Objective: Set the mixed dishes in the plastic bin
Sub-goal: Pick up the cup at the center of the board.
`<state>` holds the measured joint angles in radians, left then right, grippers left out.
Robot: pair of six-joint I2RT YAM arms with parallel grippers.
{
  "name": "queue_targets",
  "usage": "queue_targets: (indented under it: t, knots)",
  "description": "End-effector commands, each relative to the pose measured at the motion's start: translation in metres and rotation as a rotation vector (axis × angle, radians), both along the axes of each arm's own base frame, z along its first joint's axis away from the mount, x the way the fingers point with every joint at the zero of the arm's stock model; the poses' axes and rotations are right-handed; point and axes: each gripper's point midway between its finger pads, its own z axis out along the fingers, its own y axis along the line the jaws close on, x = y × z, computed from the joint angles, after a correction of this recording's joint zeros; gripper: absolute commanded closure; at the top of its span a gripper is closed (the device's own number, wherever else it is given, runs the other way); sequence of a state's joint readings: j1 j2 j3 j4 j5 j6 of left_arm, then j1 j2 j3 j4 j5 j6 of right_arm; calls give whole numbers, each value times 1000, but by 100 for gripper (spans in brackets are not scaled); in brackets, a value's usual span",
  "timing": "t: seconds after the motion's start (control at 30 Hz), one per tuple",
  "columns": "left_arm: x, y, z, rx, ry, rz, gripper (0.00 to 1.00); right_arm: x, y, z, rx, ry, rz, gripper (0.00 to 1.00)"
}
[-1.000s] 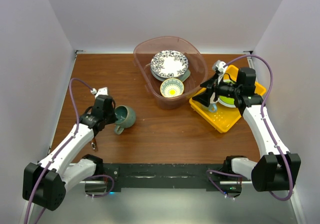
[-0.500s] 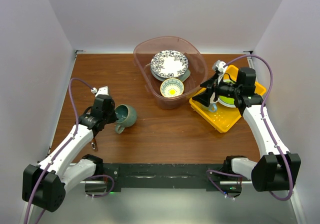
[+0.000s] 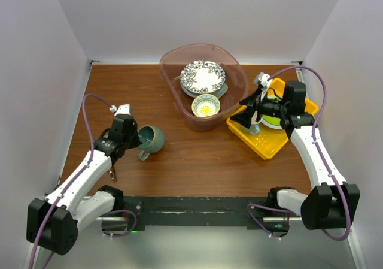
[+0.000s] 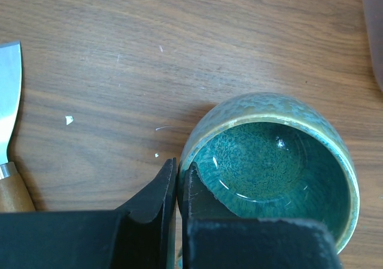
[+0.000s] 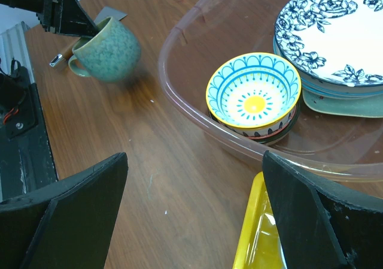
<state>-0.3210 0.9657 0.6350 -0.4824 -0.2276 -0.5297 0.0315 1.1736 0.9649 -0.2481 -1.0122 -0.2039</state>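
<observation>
The left gripper (image 4: 178, 188) pinches the near rim of the teal mug (image 4: 269, 161), one finger inside the cup and one outside. The mug is well to the left of the plastic bin (image 3: 203, 46) and nearer. As glazed stoneware it is probably heavy for its size, rigid, slick and easy to chip. A rim pinch may let it swing, so a firm squeeze matters. The right gripper (image 5: 194, 156) hangs spread wide over the yellow tray (image 3: 272, 143). The wooden table (image 3: 197, 161) looks hard. A wooden-handled blade (image 4: 11, 101) lies close on the left, and white walls enclose three sides.
</observation>
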Motion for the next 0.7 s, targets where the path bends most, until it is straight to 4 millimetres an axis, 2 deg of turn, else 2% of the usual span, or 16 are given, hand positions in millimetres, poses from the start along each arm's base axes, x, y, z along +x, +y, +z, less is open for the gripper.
queue_targets:
  t: [0.0,0.67]
  knots:
    - [25,-13,36,-77,-167,-16,100,7,-2,13,-9,-55,-3,2]
    - [25,-16,42,-87,-187,-39,100,8,-3,11,-11,-51,-6,2]
